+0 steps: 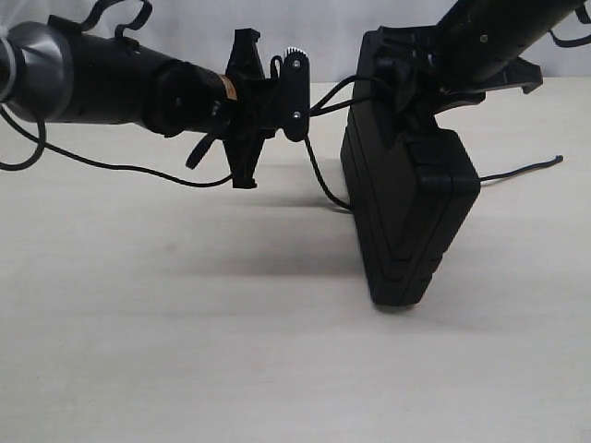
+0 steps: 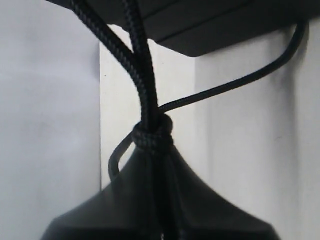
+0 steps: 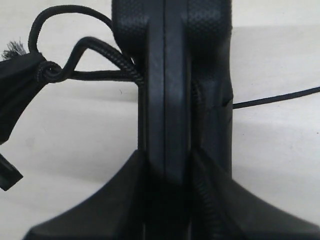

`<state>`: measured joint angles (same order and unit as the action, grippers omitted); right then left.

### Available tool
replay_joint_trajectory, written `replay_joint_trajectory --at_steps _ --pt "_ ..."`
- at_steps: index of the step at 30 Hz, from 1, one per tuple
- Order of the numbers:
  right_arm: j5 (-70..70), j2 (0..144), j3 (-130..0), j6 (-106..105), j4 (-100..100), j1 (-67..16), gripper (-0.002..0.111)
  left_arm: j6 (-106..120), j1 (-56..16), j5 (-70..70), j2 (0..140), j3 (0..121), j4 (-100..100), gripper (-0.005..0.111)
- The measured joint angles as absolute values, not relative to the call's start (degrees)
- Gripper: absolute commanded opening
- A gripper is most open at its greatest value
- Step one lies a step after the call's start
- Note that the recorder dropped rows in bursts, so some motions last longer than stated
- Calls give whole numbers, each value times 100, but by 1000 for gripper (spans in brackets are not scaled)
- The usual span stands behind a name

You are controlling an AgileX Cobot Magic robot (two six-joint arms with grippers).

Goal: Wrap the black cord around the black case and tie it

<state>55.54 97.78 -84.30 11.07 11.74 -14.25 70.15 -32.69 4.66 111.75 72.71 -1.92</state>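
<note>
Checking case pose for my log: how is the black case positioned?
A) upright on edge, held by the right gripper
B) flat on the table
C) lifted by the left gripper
A: the black case stands on edge with the right gripper clamped across its upper edge.

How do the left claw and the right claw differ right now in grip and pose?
The left claw is shut on the black cord at its knot; the right claw clamps the black case by its edge, jaws wider. The left claw hangs beside the case, above the table; the right claw sits atop the upright case. Both hold something.
</note>
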Motion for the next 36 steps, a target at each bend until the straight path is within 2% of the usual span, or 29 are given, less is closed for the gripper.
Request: replay_joint_trajectory --at_steps 11,22,27,36 --pt "5554 9778 -8430 1107 1187 -1425 4 7320 -3124 -324 11175 7271 -188 0" --pt "5554 9778 -8430 1107 1187 -1425 4 9426 -3124 -693 11175 7271 -188 0" --pt "5566 9778 -8430 1107 1187 -1425 4 9694 -3239 -813 11175 7271 -227 0" --pt "5577 9778 -8430 1107 1187 -1425 4 9725 -3601 -1293 10917 7271 -1993 0"
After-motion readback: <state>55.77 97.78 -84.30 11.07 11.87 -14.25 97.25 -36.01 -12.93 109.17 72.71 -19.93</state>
